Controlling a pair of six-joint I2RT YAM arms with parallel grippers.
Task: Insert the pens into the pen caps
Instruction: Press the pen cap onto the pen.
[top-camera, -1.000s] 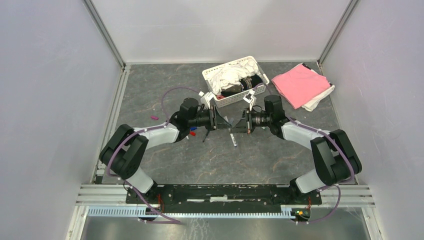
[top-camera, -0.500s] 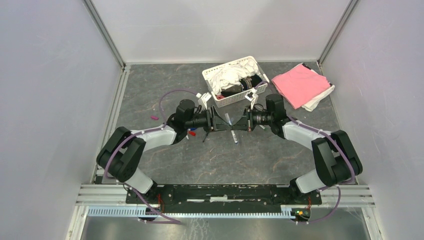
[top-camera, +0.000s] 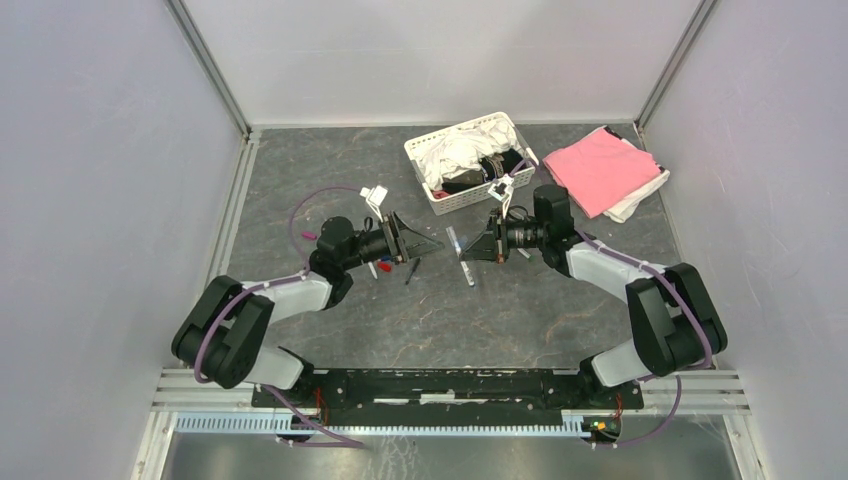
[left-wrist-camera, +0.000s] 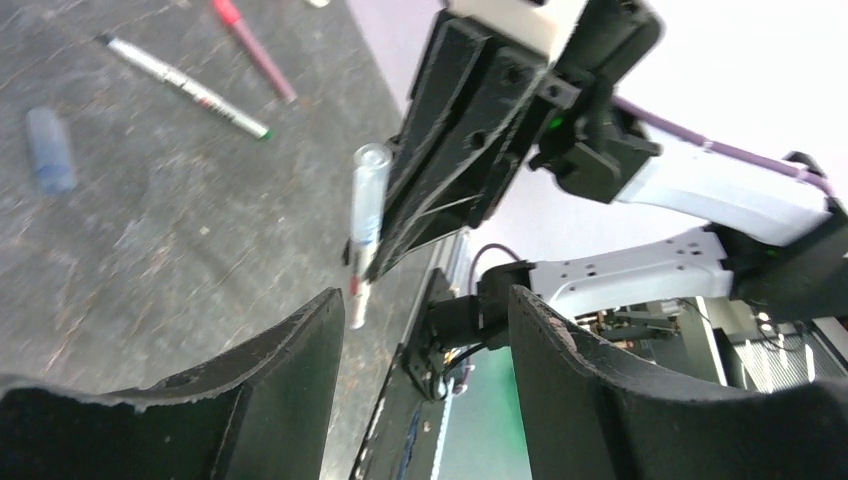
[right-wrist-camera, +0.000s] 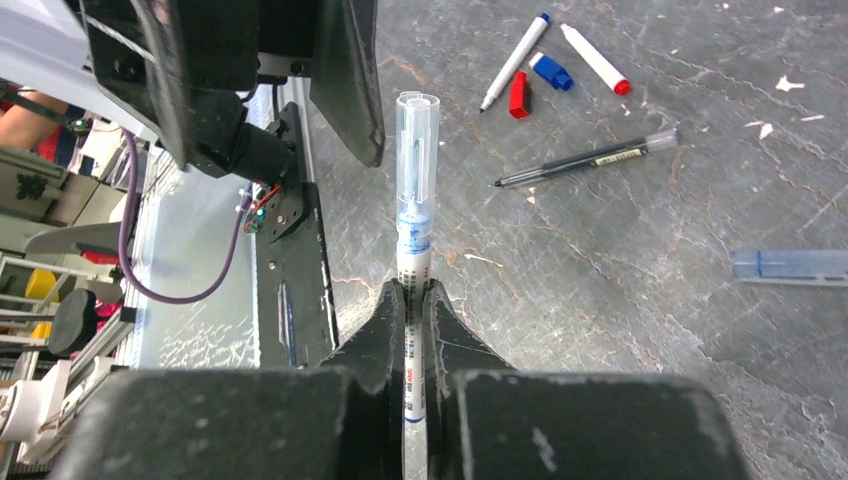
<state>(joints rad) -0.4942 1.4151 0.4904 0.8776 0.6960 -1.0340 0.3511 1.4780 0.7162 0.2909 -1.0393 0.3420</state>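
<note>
No legible text, brand or number anywhere in the three views. Capped pen (right-wrist-camera: 413, 250), right wrist view: small dark print runs lengthwise down the white barrel, too fine to read. Dark pen (right-wrist-camera: 585, 162), same view: pale label strip mid-barrel with tiny marks, unreadable; white pen (left-wrist-camera: 185, 88), left wrist view: dark printed patches along the barrel, blurred, no letters made out.
</note>
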